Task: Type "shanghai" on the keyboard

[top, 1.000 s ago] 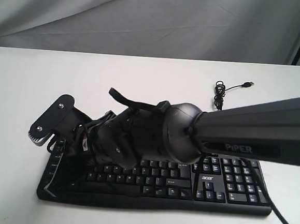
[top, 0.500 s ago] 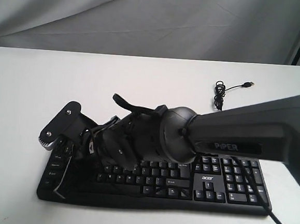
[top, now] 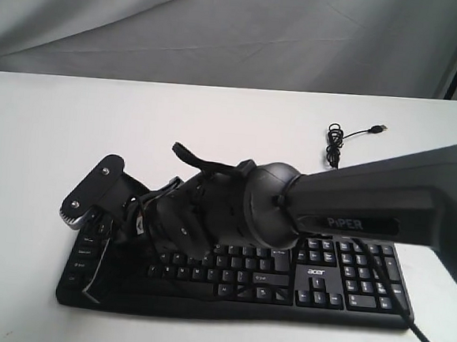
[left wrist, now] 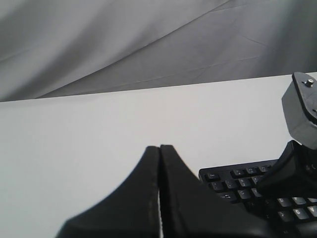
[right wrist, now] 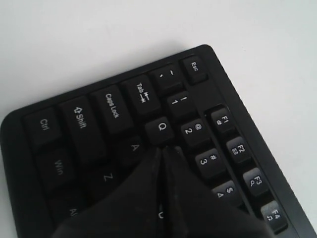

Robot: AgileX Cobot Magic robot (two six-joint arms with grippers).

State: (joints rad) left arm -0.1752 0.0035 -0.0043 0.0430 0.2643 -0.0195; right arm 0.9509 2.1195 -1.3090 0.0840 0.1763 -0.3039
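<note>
Right claw (right wrist: 163, 149) shifted slightly vs 1 s ago; clenched, tips just beside Q key (right wrist: 161, 127) on keyboard (top: 362, 281): black w/ white legends.

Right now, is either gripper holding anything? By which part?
Nothing. Left gripper and right gripper are both shut, empty; the right is at the keyboard by Q.
</note>
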